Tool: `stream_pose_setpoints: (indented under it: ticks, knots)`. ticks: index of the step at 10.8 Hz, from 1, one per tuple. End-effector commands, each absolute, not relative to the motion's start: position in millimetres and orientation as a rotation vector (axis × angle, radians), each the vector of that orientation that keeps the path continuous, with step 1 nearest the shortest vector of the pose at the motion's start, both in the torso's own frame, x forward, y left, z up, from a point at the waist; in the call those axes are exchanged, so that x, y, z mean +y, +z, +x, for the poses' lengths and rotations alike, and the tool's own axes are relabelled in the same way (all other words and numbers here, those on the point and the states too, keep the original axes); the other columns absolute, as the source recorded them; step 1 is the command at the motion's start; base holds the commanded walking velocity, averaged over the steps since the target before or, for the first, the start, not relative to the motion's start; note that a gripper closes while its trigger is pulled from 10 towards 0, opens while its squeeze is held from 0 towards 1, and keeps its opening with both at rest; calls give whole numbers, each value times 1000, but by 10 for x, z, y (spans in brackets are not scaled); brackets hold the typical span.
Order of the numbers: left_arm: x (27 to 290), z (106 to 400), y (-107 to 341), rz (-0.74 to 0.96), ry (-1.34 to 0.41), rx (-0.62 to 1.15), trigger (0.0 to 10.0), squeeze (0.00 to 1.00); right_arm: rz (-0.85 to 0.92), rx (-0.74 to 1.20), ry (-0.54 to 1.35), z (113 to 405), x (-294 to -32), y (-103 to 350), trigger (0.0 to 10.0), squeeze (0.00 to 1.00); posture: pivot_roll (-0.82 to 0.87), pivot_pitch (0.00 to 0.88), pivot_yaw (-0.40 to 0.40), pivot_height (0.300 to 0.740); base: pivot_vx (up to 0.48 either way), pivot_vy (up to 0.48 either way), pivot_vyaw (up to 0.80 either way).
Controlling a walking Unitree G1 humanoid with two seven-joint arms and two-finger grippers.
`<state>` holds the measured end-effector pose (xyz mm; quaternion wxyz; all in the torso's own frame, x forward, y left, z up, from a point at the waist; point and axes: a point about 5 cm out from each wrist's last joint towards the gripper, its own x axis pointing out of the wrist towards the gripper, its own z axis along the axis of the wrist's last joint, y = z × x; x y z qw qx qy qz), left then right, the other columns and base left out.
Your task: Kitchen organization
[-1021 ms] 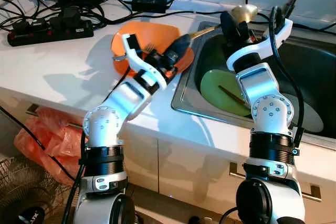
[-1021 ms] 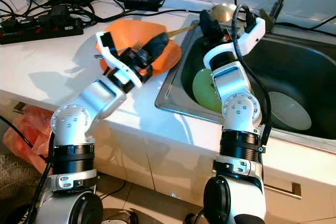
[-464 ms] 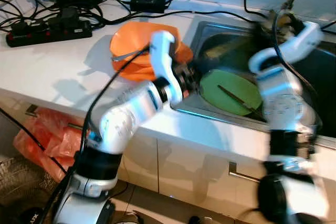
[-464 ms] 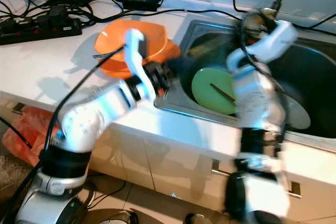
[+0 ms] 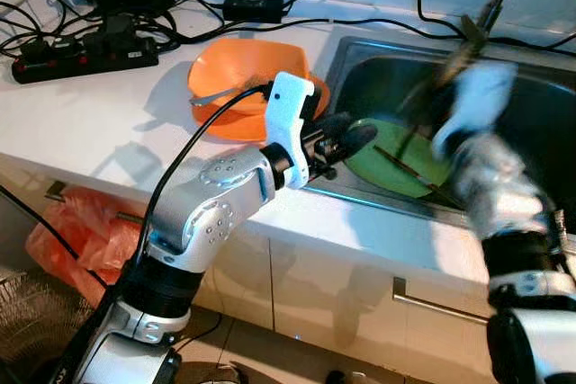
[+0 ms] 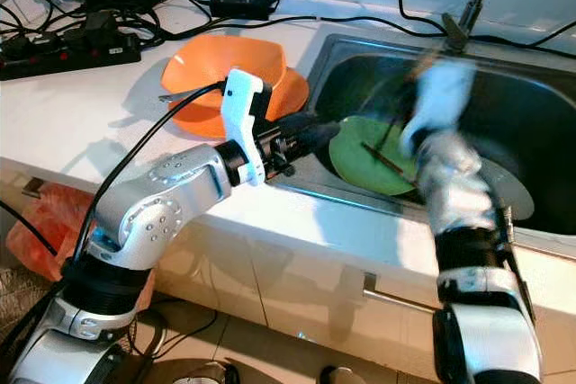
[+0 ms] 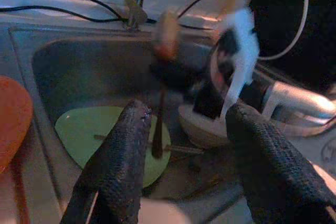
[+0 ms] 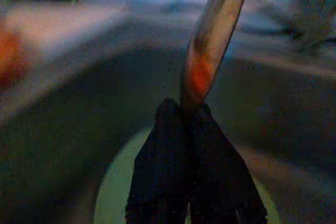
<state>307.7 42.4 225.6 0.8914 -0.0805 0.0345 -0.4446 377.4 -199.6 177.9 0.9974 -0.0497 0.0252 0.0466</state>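
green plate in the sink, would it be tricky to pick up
Probably. The green plate lies flat on the sink floor, leaving little edge for fingers. It looks stiff and smooth, likely slippery if wet. The stick across it may slide off.

home kitchen | steel sink (image 5: 378, 78) (plates inside) | white counter (image 5: 90, 105) | cupboards below

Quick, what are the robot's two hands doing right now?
Left gripper: open, empty, by the sink edge.
Right gripper: shut on a spoon over the sink.
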Motion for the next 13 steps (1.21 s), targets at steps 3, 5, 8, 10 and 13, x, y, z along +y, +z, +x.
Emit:
stream_pose_setpoints:
  ticks: [3, 5, 8, 10, 13]
  knots:
    - [433, 3072, 2156, -114, -930, 98, 10000, 1000, -353, 112, 168, 3739, -1958, 1602, 0, 0, 56, 93, 40, 740, 0, 0, 0]
    - [440, 3062, 2091, -45, -951, 129, 10000, 1000, -397, 134, 206, 3736, -1936, 1537, 0, 0, 56, 92, 41, 740, 0, 0, 0]
    - [452, 3032, 2010, 26, -972, 160, 10000, 1000, -446, 146, 235, 3721, -1894, 1487, 10000, 1000, 57, 93, 38, 740, 0, 0, 0]
    - [459, 3042, 2004, 48, -969, 156, 10000, 1000, -454, 133, 247, 3728, -1848, 1501, 10000, 1000, 57, 94, 39, 740, 0, 0, 0]
    - [470, 3055, 2020, 78, -963, 138, 10000, 0, -471, 110, 246, 3728, -1848, 1543, 10000, 1000, 58, 91, 37, 740, 0, 0, 0]
